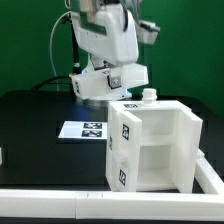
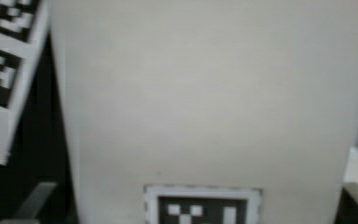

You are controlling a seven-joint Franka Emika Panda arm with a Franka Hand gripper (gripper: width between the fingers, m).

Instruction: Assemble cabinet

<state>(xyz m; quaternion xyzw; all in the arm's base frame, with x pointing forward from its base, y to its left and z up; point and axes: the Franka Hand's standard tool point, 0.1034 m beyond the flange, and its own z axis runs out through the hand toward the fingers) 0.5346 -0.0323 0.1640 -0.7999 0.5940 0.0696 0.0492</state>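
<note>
Cabinet shell (image 1: 150, 145) stands upright on the black table (image 1: 35, 120), near the front edge, open side toward the exterior camera. One shelf splits it into two compartments. Tags on the left wall and on top. A small white knob (image 1: 149, 95) sticks up from the back of the top edge.

Arm is low behind the shell, gripper (image 1: 118, 80) just above and behind the shell's top-left corner in the exterior view. It seems to carry a thick white box-shaped piece: the wrist view is nearly filled by one plain white face with a tag (image 2: 206, 212) between the fingers, at the picture's bottom edge. Best guess is a cabinet part headed for the shell.

Step in hand, my read: bring the piece to the shell and seat it.
- Keep the piece square to the shell wall; any tilt and it jams on the edge.
- Line up with the knob first if that is the hinge pin, then lower straight.
- Go slow near contact: the shell is free-standing and a sideways push slides it toward the table edge.

Claw: fingers visible in both views, on either side of the held piece. It is open about as wide as the piece, and seems to pinch it.

Marker board (image 1: 84, 129) lies flat on the table, to the exterior view's left of the shell, untouched.
</note>
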